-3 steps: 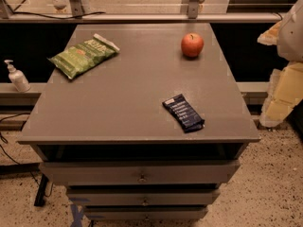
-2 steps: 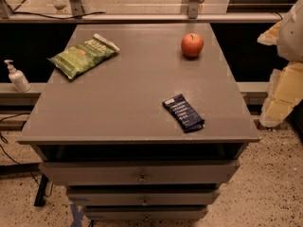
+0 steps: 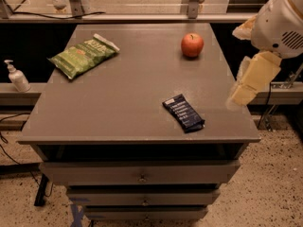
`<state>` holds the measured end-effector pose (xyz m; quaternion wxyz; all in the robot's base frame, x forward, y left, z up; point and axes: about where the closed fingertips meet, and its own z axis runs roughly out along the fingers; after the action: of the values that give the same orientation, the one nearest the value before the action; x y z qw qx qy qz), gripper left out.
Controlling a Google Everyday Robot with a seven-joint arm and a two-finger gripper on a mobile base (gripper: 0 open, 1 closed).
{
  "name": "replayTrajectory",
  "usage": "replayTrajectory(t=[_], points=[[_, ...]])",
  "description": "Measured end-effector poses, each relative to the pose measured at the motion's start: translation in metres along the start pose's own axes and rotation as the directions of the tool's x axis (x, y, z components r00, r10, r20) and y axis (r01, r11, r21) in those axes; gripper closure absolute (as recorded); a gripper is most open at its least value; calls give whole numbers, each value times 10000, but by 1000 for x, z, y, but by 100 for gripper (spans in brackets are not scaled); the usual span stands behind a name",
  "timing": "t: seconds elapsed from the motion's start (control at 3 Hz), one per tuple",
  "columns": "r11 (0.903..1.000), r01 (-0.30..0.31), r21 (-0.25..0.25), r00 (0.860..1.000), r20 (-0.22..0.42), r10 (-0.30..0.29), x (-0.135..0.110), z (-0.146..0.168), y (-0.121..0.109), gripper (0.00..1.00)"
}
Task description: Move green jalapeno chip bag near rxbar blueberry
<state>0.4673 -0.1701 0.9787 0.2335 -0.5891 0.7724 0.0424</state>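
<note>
The green jalapeno chip bag (image 3: 84,55) lies flat at the far left of the grey tabletop (image 3: 132,89), light green with a white top edge. The rxbar blueberry (image 3: 184,113), a small dark navy bar with white text, lies near the front right. My gripper (image 3: 239,96) hangs at the end of the cream arm over the table's right edge, to the right of the bar and far from the bag. It holds nothing that I can see.
A red apple (image 3: 192,45) sits at the far right of the table. A white pump bottle (image 3: 16,76) stands on a ledge to the left. Drawers (image 3: 141,176) are below the tabletop. A railing runs behind the table.
The arm has moved left, from beside the table to over its right edge. The bag, bar and apple have not moved.
</note>
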Motion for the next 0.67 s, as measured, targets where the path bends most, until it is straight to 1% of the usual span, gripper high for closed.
replayTrajectory(t=[0.33, 0.67], points=[[9996, 279, 62, 9863, 1625, -286, -59, 23, -10, 0], [9992, 258, 303, 9832, 1797, -308, -65, 20, -14, 0]])
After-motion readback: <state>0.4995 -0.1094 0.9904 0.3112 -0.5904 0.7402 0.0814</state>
